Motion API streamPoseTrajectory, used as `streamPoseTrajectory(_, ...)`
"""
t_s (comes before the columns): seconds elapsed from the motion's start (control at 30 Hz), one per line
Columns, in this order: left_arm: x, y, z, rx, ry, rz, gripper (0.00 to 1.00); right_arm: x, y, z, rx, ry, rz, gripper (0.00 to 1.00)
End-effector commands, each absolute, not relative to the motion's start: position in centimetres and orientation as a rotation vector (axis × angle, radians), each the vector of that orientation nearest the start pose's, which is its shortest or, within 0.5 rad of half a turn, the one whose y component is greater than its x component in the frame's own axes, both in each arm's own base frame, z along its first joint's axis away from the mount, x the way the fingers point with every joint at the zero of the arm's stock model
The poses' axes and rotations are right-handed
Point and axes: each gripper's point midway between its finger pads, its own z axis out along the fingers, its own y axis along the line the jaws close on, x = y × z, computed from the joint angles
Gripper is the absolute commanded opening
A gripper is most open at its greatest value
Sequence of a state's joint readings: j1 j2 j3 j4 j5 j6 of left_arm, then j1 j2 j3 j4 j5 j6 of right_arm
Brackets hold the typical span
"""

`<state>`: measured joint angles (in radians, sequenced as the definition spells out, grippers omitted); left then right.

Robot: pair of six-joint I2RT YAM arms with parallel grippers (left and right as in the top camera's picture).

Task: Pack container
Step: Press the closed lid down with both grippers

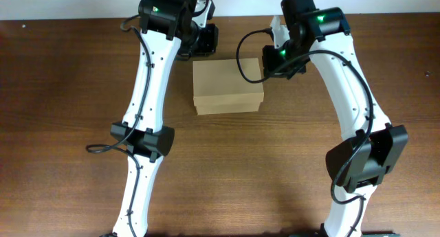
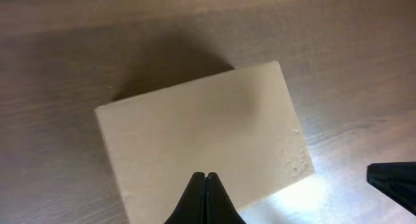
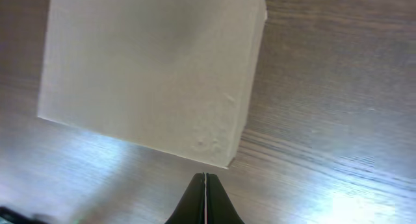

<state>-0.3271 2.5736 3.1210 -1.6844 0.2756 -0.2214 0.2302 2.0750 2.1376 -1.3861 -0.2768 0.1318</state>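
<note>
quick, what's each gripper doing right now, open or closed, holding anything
left gripper: closed, holding nothing
right gripper: closed, holding nothing

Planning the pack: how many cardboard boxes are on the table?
1. The tan rectangular cardboard box sits closed on the brown wooden table, toward its far edge; none seems hidden.

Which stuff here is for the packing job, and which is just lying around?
For the job: box, lid closed; left gripper and right gripper, both shut.
Just lying about: nothing that I can see; only the table underneath.
</note>
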Motion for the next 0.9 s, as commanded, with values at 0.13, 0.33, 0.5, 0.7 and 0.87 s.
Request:
streamPoseTrajectory(0.13, 48.5, -17.4, 20.4, 0.117, 2.789, -0.262, 0.01, 42.6, 14.1, 19.5, -0.280, 2.873, 0.375, 0.04)
streamPoseTrajectory(0.33, 47.8, -17.4, 17.9, 0.125, 2.878, -0.231, 0.01, 42.7, 13.5, 19.3, -0.281, 2.878, 0.325, 0.04)
streamPoseTrajectory(0.5, 47.0, -17.6, 16.5, 0.149, 2.939, -0.223, 0.01, 42.8, 13.6, 18.9, -0.281, 2.885, 0.324, 0.04)
streamPoseTrajectory(0.7, 45.1, -18.2, 14.6, 0.193, 3.032, -0.189, 0.01, 43.3, 13.8, 17.1, -0.280, 2.919, 0.327, 0.04)
streamPoseTrajectory(0.87, 44.2, -18.4, 13.4, 0.212, 3.084, -0.165, 0.02, 43.3, 14.5, 15.6, -0.307, 2.951, 0.332, 0.04)
